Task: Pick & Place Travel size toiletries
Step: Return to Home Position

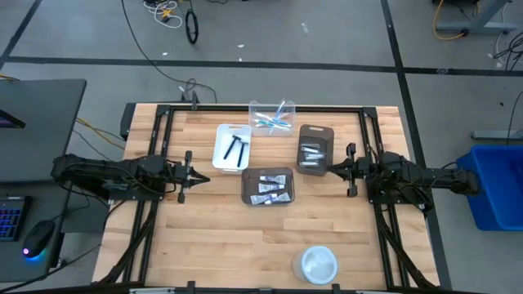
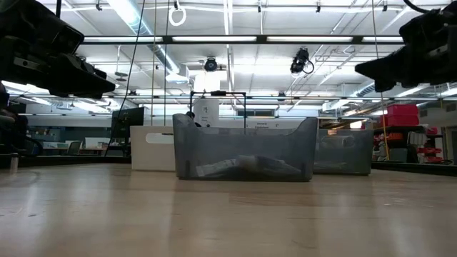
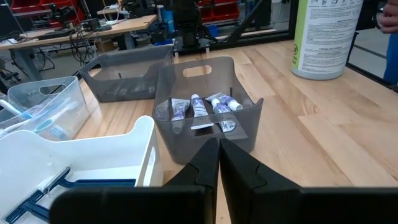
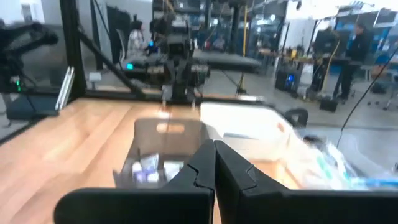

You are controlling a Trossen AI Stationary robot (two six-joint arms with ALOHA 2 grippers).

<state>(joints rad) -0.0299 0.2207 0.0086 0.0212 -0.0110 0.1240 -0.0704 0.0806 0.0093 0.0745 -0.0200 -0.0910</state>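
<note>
Low view: front grey bin point(image 2: 243, 146) covers part of the white bin point(image 2: 151, 148) behind it, and its small tubes point(image 2: 246, 167) show only as pale shapes through the wall. Left wrist view: razor point(image 3: 46, 186) cut off at frame's lower left. High view: toothbrushes point(image 1: 272, 122) in the clear bin point(image 1: 255, 109) too small to count.

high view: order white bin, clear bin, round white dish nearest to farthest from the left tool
1. white bin, just up-right of the left tool
2. clear bin, top middle of the table
3. round white dish, bottom, right of centre
</note>
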